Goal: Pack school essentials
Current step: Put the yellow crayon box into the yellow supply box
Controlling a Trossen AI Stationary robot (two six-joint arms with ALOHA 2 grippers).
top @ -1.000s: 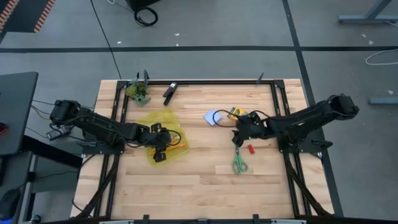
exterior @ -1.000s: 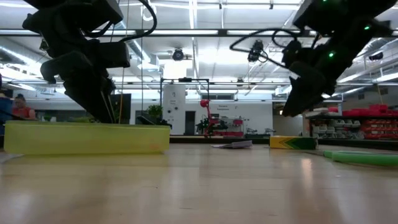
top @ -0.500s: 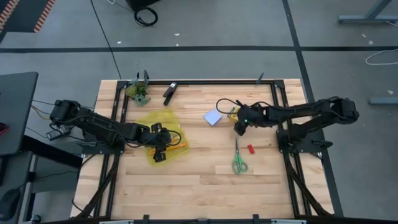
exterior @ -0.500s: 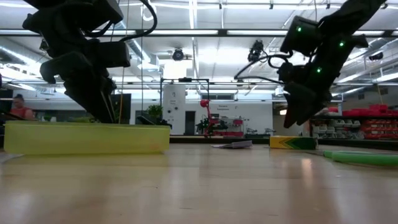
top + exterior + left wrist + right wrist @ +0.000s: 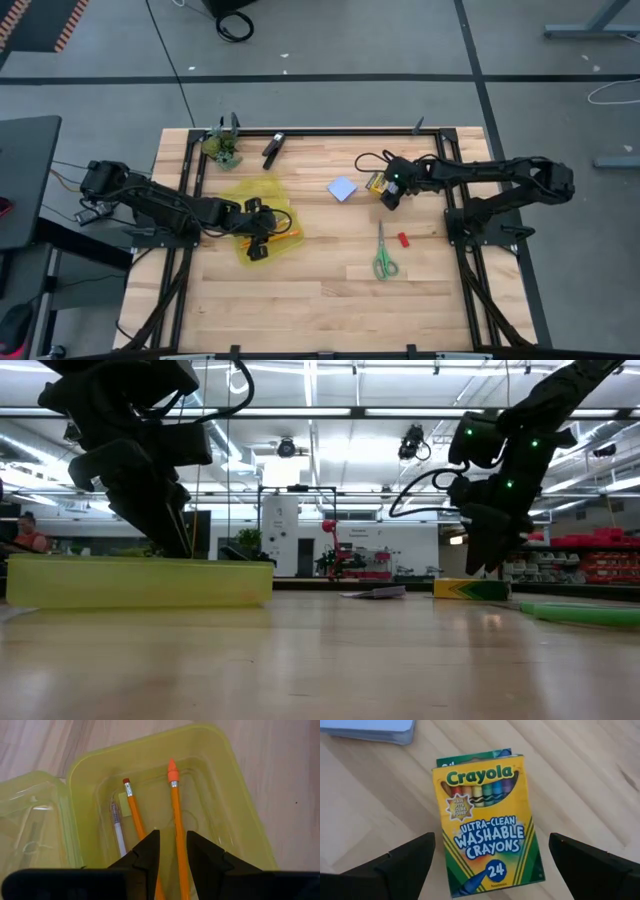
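With the right pincer (image 5: 487,865) spread wide above the crayon box (image 5: 487,820) lying flat on the counter (image 5: 590,775), it should descend centered, straddling both long edges before squeezing.

The right gripper (image 5: 391,189) reaches toward the table's far middle, fingers spread wide; the left gripper (image 5: 257,236) hangs low at the left, fingers nearly closed
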